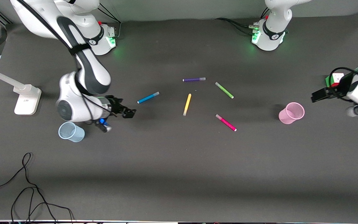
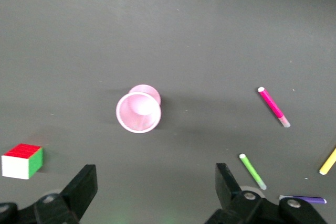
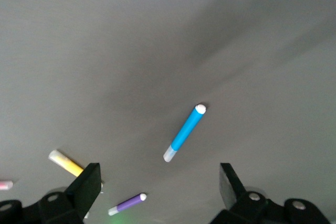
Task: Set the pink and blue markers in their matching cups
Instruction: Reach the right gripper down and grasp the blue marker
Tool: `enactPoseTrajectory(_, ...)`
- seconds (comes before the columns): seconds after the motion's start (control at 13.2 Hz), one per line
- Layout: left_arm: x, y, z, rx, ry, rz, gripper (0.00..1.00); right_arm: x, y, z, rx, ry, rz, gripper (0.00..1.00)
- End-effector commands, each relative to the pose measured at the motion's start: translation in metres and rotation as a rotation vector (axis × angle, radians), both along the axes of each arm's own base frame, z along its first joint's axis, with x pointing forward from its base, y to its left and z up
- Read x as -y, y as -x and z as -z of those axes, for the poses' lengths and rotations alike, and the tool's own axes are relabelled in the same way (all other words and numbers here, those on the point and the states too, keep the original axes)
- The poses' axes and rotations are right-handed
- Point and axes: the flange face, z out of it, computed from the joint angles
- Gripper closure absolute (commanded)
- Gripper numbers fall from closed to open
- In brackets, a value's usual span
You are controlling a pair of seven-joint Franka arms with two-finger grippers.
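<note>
The blue marker (image 1: 148, 97) lies on the table near the right arm's end; the right wrist view shows it (image 3: 185, 132) ahead of the fingers. My right gripper (image 1: 126, 113) is open and empty, low over the table between the marker and the pale blue cup (image 1: 71, 132). The pink marker (image 1: 226, 122) lies mid-table and also shows in the left wrist view (image 2: 273, 107). The pink cup (image 1: 291, 113) stands upright toward the left arm's end. My left gripper (image 1: 315, 95) is open and empty, in the air beside the pink cup (image 2: 137, 111).
A purple pen (image 1: 194, 79), a green pen (image 1: 224, 90) and a yellow pen (image 1: 187, 104) lie mid-table among the markers. A colour cube (image 1: 334, 80) sits by the left arm. A white stand (image 1: 26, 99) and loose cables (image 1: 26, 186) are at the right arm's end.
</note>
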Motion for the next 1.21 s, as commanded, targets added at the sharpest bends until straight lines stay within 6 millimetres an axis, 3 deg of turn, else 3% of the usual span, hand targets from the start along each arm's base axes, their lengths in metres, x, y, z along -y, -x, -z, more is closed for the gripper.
enactPoseTrajectory(0.0, 0.043, -0.016, 0.021, -0.014, -0.003, -0.076, 0.00, 0.012, 0.010, 0.052, -0.096, -0.017, 0.112, 0.00)
enactPoseTrajectory(0.23, 0.089, -0.025, 0.057, -0.045, -0.012, -0.157, 0.00, 0.006, 0.037, 0.092, -0.143, -0.016, 0.157, 0.00)
enactPoseTrajectory(0.6, 0.183, -0.030, 0.153, -0.121, -0.055, -0.359, 0.00, 0.013, 0.060, 0.105, -0.149, -0.007, 0.127, 0.00)
enactPoseTrajectory(0.68, 0.195, -0.029, 0.172, -0.140, -0.064, -0.409, 0.00, 0.014, 0.060, 0.106, -0.140, -0.008, 0.126, 0.05)
enactPoseTrajectory(0.83, 0.222, -0.023, 0.217, -0.179, -0.061, -0.457, 0.00, 0.013, 0.058, 0.106, -0.133, -0.017, 0.140, 0.41)
enactPoseTrajectory(0.91, 0.233, -0.018, 0.230, -0.202, -0.056, -0.456, 0.00, 0.013, 0.058, 0.106, -0.132, -0.031, 0.143, 0.52)
enactPoseTrajectory(1.13, 0.260, 0.008, 0.265, -0.211, -0.012, -0.482, 0.05, 0.010, 0.055, 0.106, -0.130, -0.054, 0.156, 0.67)
